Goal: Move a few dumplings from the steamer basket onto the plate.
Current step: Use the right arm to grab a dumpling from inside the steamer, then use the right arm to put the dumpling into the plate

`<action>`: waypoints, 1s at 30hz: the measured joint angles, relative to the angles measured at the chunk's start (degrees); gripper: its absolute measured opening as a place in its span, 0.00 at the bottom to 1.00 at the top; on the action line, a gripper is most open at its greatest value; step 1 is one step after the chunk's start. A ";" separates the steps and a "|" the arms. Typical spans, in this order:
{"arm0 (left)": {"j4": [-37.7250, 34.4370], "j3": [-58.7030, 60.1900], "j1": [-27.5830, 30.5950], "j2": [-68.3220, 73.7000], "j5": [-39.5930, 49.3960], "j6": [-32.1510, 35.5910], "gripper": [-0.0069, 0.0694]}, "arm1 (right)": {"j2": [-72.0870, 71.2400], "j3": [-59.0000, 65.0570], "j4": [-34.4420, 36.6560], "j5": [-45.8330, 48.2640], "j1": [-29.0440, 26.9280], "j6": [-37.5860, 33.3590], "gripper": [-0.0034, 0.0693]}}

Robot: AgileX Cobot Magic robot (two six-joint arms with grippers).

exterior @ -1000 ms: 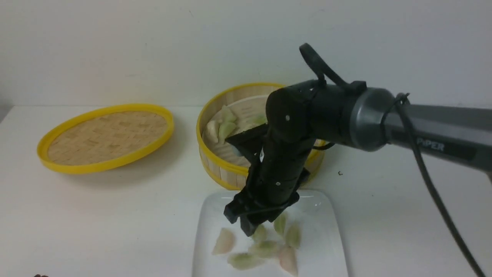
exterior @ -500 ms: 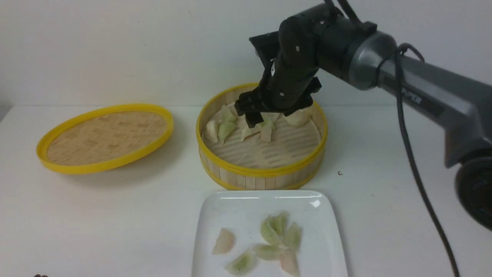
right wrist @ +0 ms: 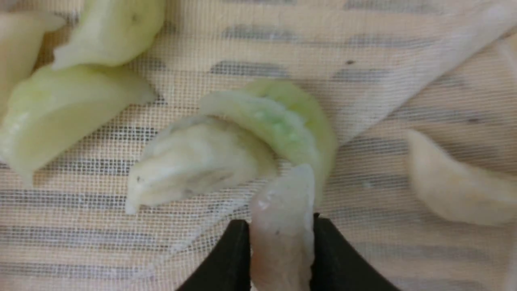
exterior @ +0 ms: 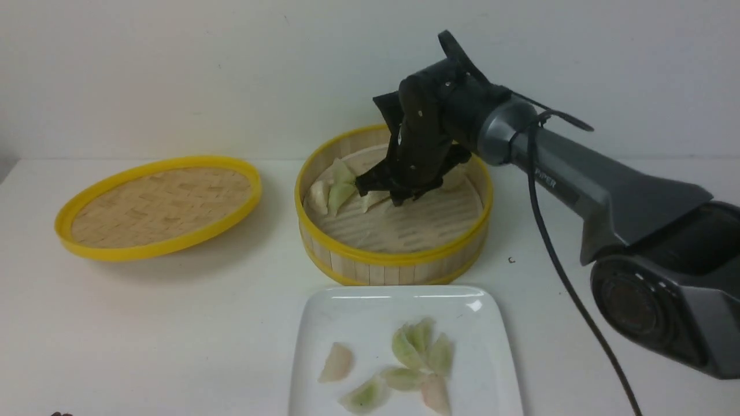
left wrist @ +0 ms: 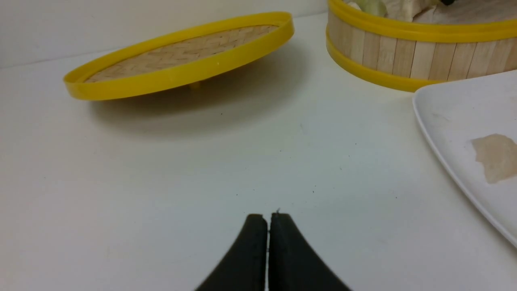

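White tabletop (exterior: 173, 323) is shared by all items. Well apart from the steamer basket (exterior: 393, 263), the left gripper (left wrist: 268, 218) is held pressed closed, empty. Several dumplings (exterior: 404, 349) are laid on the plate (exterior: 324, 323), just before the basket. Inside the basket, one whitish dumpling (right wrist: 282, 226) is clamped by the right gripper (exterior: 398, 199). The lid (exterior: 159, 202) is set left of the basket.

**Q:** State of the steamer basket (exterior: 393, 259)?

**A:** It stands upright on the bench (exterior: 173, 323). It is round, with bamboo slats and yellow rims. Pale green and whitish dumplings (exterior: 337, 193) lie inside, mostly at its far left. One whitish dumpling (right wrist: 282, 226) sits pinched in the right claw (right wrist: 281, 228).

**Q:** And the plate (exterior: 324, 329)?

**A:** It is white and square, just beside the basket's near wall. It carries several plated dumplings (exterior: 404, 348), clustered right of centre.
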 joint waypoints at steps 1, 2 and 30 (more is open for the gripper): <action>0.00 0.00 0.00 0.00 0.00 0.00 0.08 | -0.63 -0.84 -0.11 0.82 0.00 0.00 0.28; 0.00 0.00 0.00 0.00 0.00 0.00 0.08 | -1.63 -1.40 -0.02 1.32 0.00 0.00 0.28; 0.00 0.00 0.00 0.00 0.00 0.00 0.08 | -27.18 48.09 12.27 -5.27 13.55 -5.99 0.74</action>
